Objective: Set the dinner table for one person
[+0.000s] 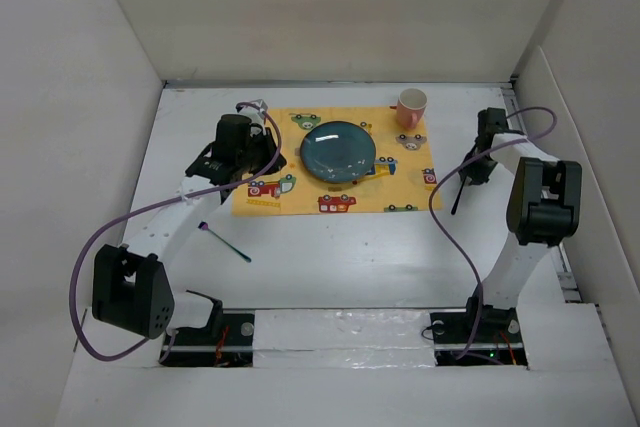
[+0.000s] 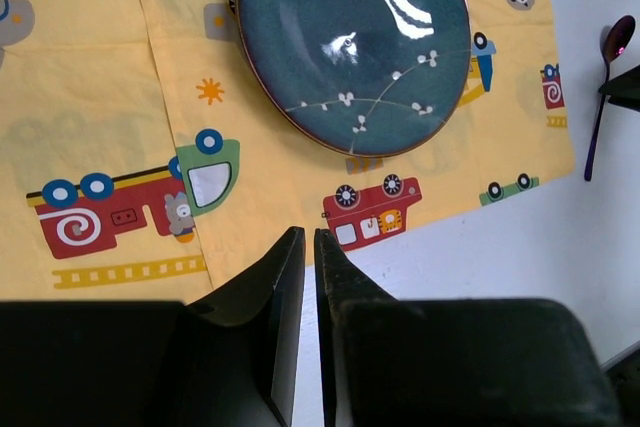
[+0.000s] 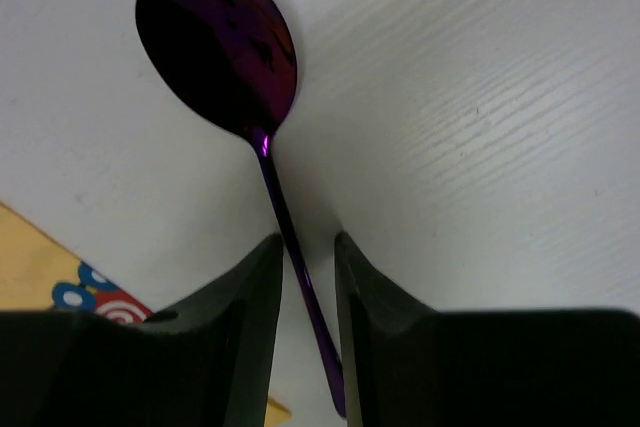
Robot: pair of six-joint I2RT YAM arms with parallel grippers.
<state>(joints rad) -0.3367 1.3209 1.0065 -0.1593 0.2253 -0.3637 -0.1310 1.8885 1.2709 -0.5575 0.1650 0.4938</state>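
Thin handle of the glossy purple metal spoon (image 3: 215,47), lower centre, may twist free of the narrow, seemingly unclamped right hand (image 3: 305,247).

We take this for a robotics lab test cell rather than a home: the large flat white dinner table (image 1: 350,257) is boxed in by plain white panel walls (image 1: 60,147). A white-and-black left arm (image 1: 165,232) and right arm (image 1: 515,257) are bolted at its near edge, trailing a loose purple cable (image 1: 77,292), beside what seems to be a silvery tape strip (image 1: 340,335).
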